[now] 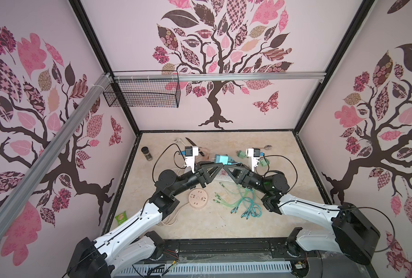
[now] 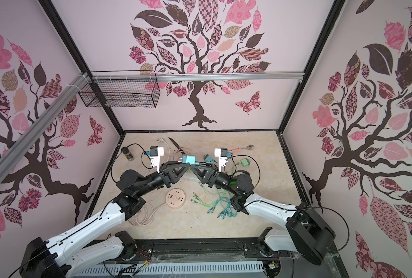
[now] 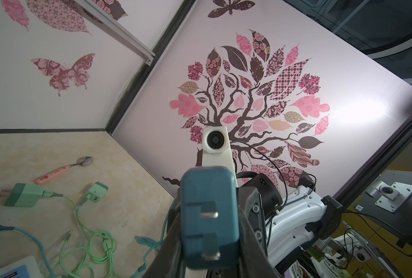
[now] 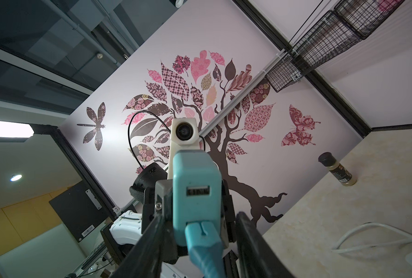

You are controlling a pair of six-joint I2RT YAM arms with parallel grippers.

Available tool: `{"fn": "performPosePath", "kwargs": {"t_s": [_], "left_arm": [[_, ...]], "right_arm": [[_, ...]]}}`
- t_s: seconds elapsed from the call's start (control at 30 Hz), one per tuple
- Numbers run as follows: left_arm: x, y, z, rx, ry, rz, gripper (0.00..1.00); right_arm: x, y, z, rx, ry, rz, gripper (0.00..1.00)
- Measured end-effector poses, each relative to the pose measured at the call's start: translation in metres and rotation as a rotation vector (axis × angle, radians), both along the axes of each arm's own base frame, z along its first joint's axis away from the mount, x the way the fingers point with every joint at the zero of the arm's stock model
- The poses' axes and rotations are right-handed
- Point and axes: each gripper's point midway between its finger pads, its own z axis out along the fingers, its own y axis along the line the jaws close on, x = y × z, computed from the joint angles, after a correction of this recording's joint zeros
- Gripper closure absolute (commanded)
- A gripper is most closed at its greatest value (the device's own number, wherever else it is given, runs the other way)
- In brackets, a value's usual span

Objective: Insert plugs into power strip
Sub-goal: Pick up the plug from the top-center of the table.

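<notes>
Left wrist view looks straight at the two flat prongs of a teal plug (image 3: 209, 199). It sits pinched between the dark fingers (image 3: 172, 248) of the left gripper (image 3: 209, 209), whose jaws are clenched on its sides.

Right wrist view shows the same plug from its other end, with the port and the teal cable (image 4: 202, 252) facing the lens. Neither finger of the right gripper (image 4: 200, 214) lies against the plug. A narrow gap shows beside each finger, so this gripper is standing loose around the plug.

In both top views the two grippers meet tip to tip at the centre of the frame. The plug is between them just above centre, with its prongs pointing to the left of the frame. The power strip (image 1: 222, 178) lies on the table (image 1: 200, 231), mostly hidden behind the meeting grippers, and only a sliver of its white body shows.

Right of centre, a green plug (image 1: 241, 154) and a mint plug (image 1: 264, 161) rest on the table apart from the strip. Their cables run into a tangle (image 1: 244, 203) at the lower right of the tabletop. A round pink socket disc (image 1: 198, 198) lies lower left of centre. A spice jar (image 1: 147, 152) stands at the upper left of the tabletop.
</notes>
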Motion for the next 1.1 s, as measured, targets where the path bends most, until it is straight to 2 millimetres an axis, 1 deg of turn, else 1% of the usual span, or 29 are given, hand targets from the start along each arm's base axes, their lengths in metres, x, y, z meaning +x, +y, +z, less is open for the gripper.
{"fn": "performPosePath", "kwargs": {"t_s": [0.13, 0.33, 0.53, 0.6, 0.9, 1.1], "left_arm": [[-0.001, 0.0, 0.002, -0.005, -0.007, -0.001, 1.0], [-0.003, 0.001, 0.006, -0.017, -0.019, -0.002, 1.0], [-0.004, 0.001, 0.008, -0.024, -0.027, -0.007, 1.0], [-0.004, 0.001, 0.008, -0.024, -0.026, -0.008, 1.0], [-0.003, -0.003, 0.002, -0.01, -0.015, -0.022, 1.0], [-0.002, -0.003, -0.003, 0.008, -0.004, -0.018, 1.0]], "right_arm": [[0.002, -0.002, 0.002, 0.007, -0.002, -0.01, 0.49], [0.004, -0.004, 0.014, 0.029, -0.023, -0.019, 0.49], [0.006, -0.003, 0.021, 0.042, -0.031, -0.021, 0.53], [0.006, -0.002, 0.022, 0.042, -0.032, -0.02, 0.54], [0.007, 0.001, 0.02, 0.032, -0.027, -0.009, 0.61], [0.007, 0.002, 0.018, 0.019, -0.03, -0.004, 0.69]]}}
